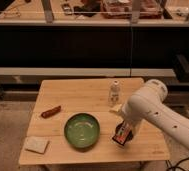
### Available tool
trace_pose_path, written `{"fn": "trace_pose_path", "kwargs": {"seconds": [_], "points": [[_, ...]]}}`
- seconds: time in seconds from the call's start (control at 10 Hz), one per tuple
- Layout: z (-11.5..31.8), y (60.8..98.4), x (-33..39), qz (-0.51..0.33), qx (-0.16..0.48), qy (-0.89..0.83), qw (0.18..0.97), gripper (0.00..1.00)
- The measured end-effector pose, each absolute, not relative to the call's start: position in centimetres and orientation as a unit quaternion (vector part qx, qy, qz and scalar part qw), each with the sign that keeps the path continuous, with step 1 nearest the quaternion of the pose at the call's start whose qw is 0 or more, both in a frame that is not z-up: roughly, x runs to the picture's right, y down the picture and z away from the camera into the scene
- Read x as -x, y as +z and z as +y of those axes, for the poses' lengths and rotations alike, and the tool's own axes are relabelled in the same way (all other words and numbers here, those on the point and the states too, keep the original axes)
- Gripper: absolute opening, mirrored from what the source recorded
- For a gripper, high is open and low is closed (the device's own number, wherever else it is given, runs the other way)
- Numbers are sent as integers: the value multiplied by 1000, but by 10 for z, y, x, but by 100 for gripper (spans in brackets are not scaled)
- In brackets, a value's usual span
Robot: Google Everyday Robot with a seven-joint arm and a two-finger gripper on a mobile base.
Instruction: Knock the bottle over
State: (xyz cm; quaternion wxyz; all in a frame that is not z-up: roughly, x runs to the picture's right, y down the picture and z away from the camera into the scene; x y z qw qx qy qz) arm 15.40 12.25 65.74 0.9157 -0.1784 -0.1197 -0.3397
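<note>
Tabletop (78, 97) of pale wood stands on a speckled floor before a dark counter. The bottle (115, 92) stands upright near its far edge. The gripper (124, 128), jaws spread wide, hangs well above the table at the front right beside an orange-and-black packet (120, 136), right of a green bowl (82, 131).

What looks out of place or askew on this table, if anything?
Only the orange-and-black packet at the front right looks odd: it lies tilted, not square to the table edge, right by the gripper at the end of the white arm. The bottle stands upright at the back, and nothing is spilled.
</note>
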Motion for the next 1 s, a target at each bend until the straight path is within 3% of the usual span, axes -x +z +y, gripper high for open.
{"fn": "trace_pose_path", "kwargs": {"seconds": [0.3,0.5,0.8,1.0], "points": [[51,641,-188,-54,114,-324,938,77],[15,641,-199,-43,46,-313,948,57],[14,661,-227,-34,-34,-288,956,27],[19,665,-235,-30,-46,-279,959,25]]}}
